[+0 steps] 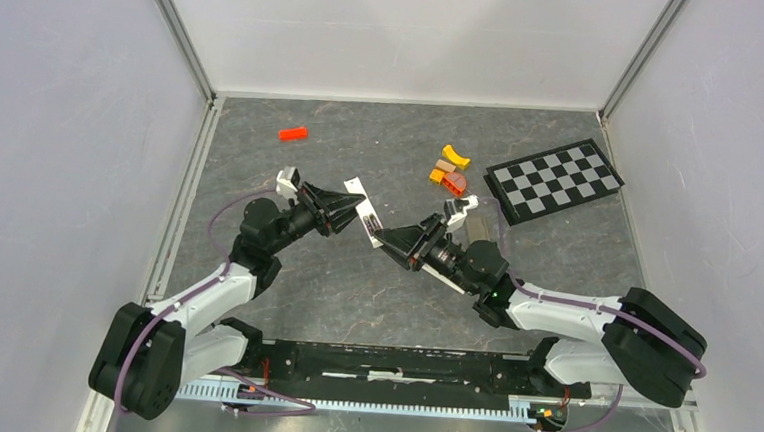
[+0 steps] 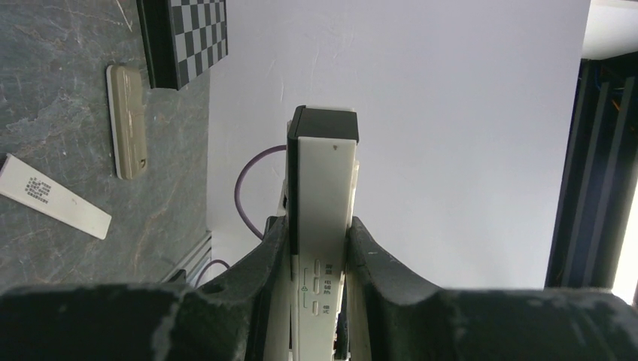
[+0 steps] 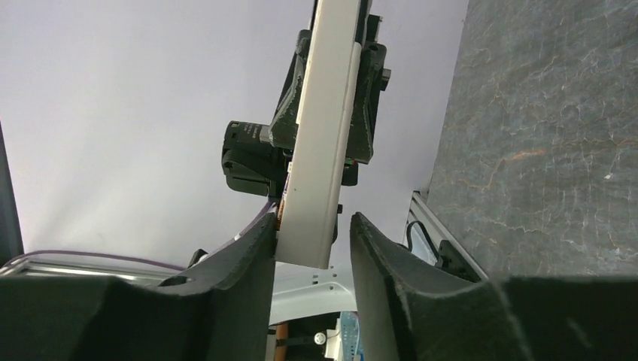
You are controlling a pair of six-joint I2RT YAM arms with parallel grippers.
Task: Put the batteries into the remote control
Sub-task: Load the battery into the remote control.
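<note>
Slim white remote control (image 2: 322,195), small buttons, black end cap: lifted off the grey stone-patterned table (image 1: 334,283), well to the left-arm side of the black-and-white checkerboard panel (image 1: 555,182).

Left gripper (image 2: 319,233) is clamped across its sides, likely to steady it in the air. Right gripper (image 3: 310,226) straddles the plain end, jaws parted, a gap showing on one side. No grip there yet; probably lining up a two-handed hold.

Grey-tan flat oblong piece (image 2: 126,120) lies just beside the panel, perhaps the battery cover. White printed strip (image 2: 54,199) lies farther from the panel.

Batteries: in the remote's open compartment.
</note>
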